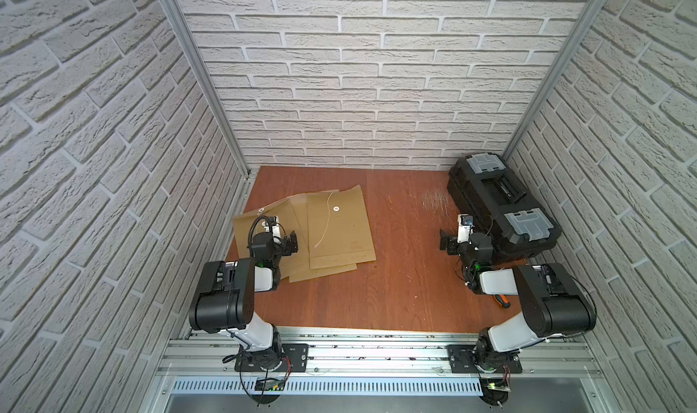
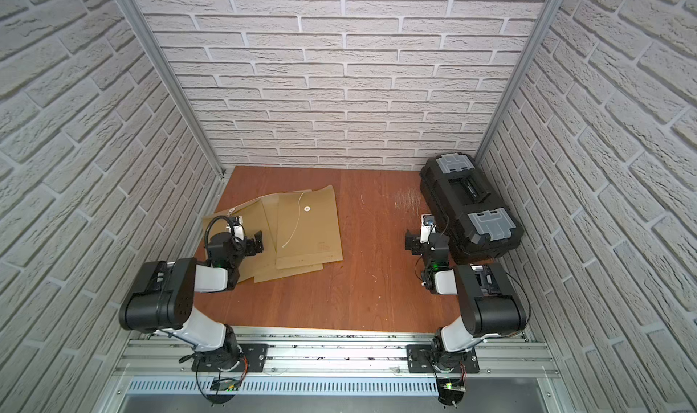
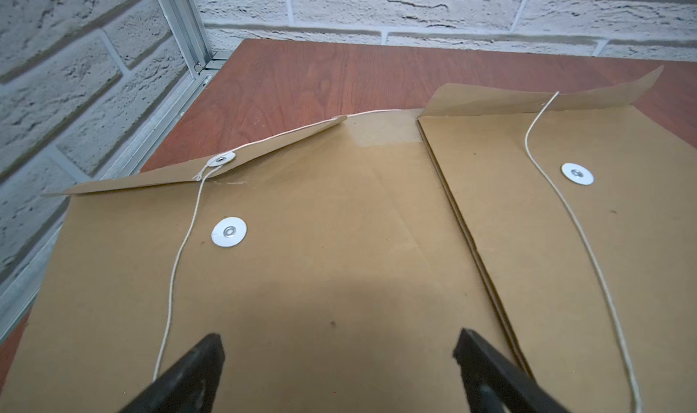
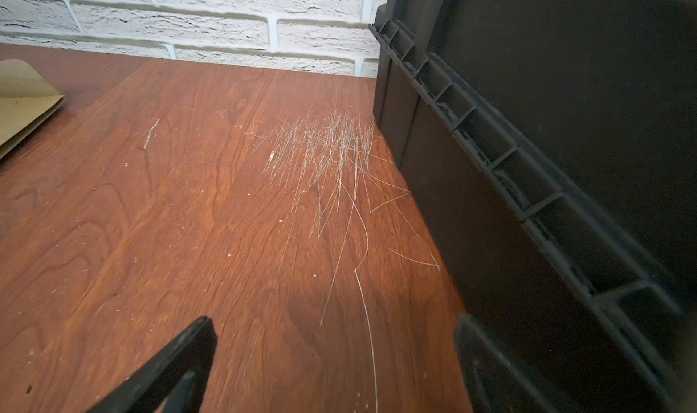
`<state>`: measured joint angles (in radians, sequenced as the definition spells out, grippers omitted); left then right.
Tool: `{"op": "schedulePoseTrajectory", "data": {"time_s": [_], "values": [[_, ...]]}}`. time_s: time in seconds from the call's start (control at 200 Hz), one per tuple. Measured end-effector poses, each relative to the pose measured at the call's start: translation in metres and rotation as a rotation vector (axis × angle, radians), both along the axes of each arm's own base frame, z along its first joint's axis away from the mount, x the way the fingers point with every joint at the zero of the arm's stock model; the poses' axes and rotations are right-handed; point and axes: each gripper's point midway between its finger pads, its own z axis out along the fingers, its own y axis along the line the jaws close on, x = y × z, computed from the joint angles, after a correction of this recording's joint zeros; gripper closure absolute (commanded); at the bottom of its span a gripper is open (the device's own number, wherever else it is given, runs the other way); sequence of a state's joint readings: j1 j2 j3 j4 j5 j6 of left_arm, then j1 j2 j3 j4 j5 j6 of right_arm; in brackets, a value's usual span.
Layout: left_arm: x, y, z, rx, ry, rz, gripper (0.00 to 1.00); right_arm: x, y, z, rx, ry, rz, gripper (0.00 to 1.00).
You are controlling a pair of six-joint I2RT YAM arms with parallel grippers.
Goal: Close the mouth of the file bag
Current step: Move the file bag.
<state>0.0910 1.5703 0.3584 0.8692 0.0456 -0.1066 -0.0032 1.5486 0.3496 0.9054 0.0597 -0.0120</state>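
File bag [image 3: 301, 264] lies flat by desk's left edge, flap [image 3: 166, 173] up. Left hand [image 3: 339, 337] above it, wide open, empty; right hand [image 4: 332, 322] same. Looks thin kraft paper, light, floppy: pinch flap edge, fold down.

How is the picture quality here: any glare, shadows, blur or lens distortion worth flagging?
Both top views: the wide lens splays the brick walls outward; a bright strip glares along the near edge of the table. Left wrist view: sharp, a soft shadow on the envelope ahead of the left gripper. Right wrist view: the toolbox is dark and soft close to the lens.
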Motion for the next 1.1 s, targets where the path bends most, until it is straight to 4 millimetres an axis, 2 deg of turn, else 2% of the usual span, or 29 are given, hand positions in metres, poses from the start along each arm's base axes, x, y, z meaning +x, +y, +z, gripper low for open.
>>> {"op": "schedulePoseTrajectory", "data": {"time_s": [0.695,1.0,1.1], "values": [[0.0002,-0.0038,0.0002,-0.009,-0.001,-0.021,0.02,0.0001,0.0000,0.0002,0.000,-0.001,0.000,0.00],[-0.0001,0.0007,0.0002,-0.010,-0.001,-0.008,0.02,0.0001,-0.0001,0.0003,-0.001,-0.001,-0.001,0.00],[-0.0002,-0.0019,0.0035,0.000,-0.006,-0.013,0.02,-0.0032,0.0028,0.0047,-0.023,0.013,-0.005,0.00]]}}
